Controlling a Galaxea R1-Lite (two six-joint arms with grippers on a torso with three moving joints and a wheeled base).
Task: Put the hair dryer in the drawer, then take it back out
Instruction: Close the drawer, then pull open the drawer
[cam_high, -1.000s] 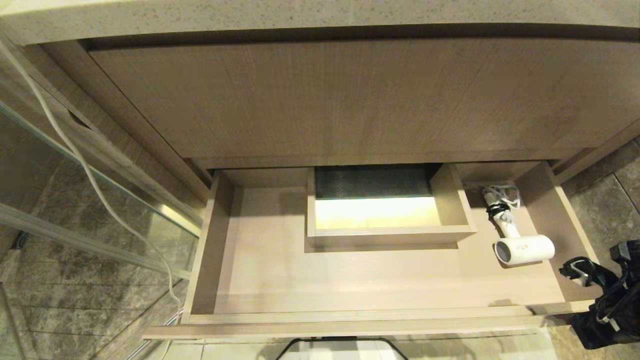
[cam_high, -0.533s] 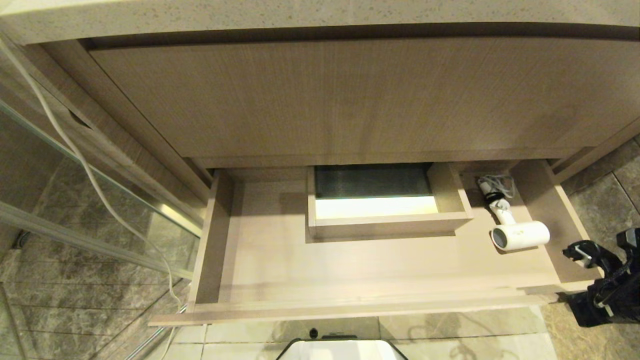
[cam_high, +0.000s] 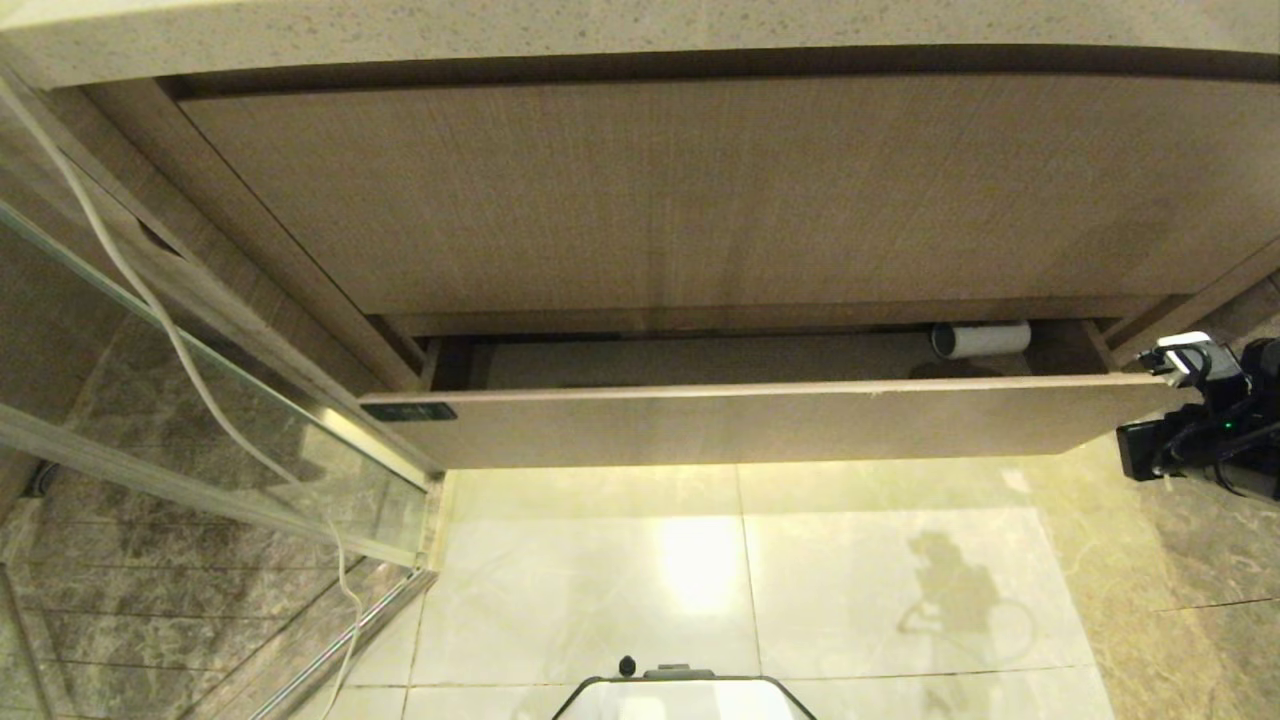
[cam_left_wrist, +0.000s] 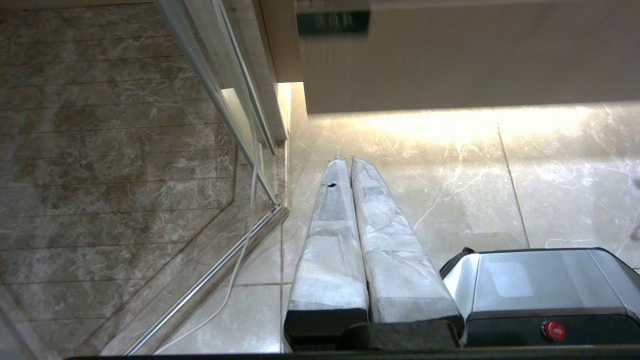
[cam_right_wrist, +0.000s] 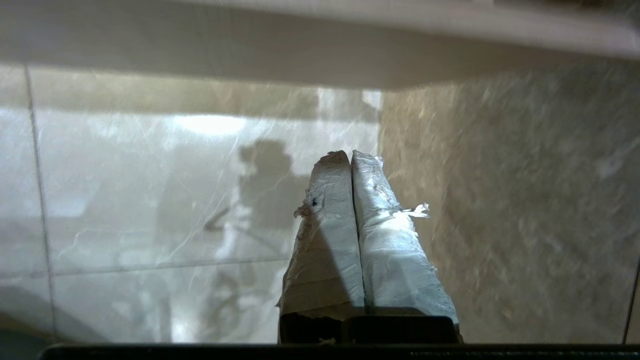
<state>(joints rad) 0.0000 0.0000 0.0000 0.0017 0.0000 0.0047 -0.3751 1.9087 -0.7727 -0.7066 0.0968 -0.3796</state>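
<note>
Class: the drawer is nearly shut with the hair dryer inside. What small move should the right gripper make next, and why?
Probably one more short push on the drawer front. A gap remains, with the hair dryer barrel showing through it at the right end. The right gripper, fingers shut, sits at the front's right corner, so it is placed to press it home. The left gripper hangs idle over the floor.
</note>
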